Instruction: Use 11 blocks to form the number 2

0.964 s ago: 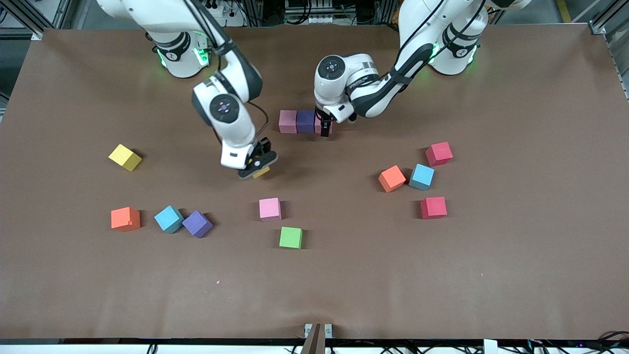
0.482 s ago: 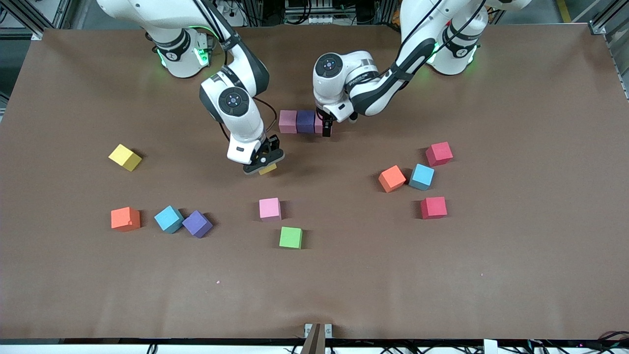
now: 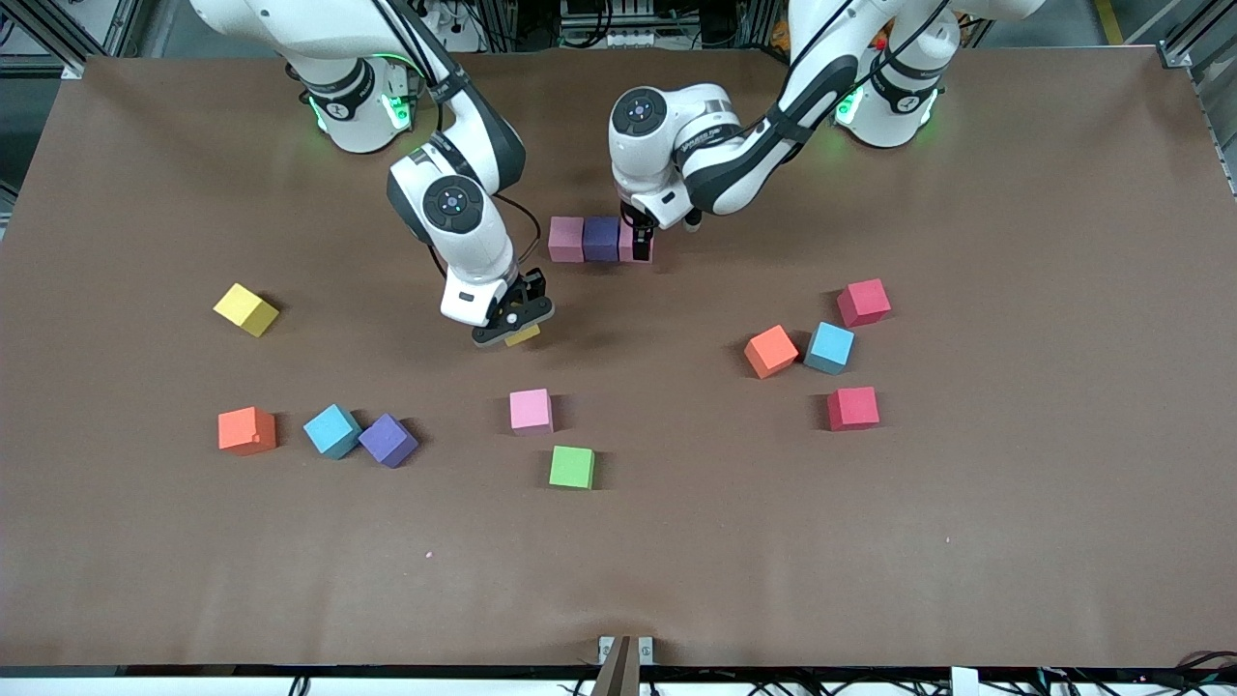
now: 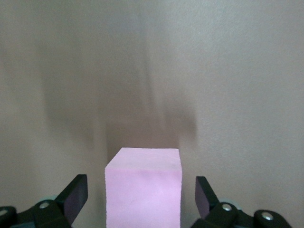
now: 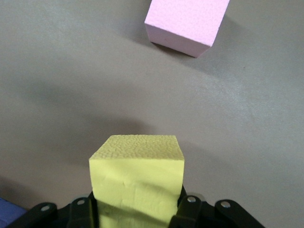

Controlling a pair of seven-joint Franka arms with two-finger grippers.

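Right claw (image 3: 513, 326) grips a yellow block (image 5: 137, 178) above bare counter (image 3: 676, 541); lower it squarely at six o'clock of the row (image 3: 599, 239). Left claw (image 3: 640, 237) stands open around the end pink block (image 4: 143, 187); lift straight up.

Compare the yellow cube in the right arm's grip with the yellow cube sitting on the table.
The held yellow cube is gripped by the right tool above the table; the loose yellow cube rests untouched toward the right arm's end. The held one is mostly hidden in the front view; the loose one shows fully. Both look alike in colour and size.
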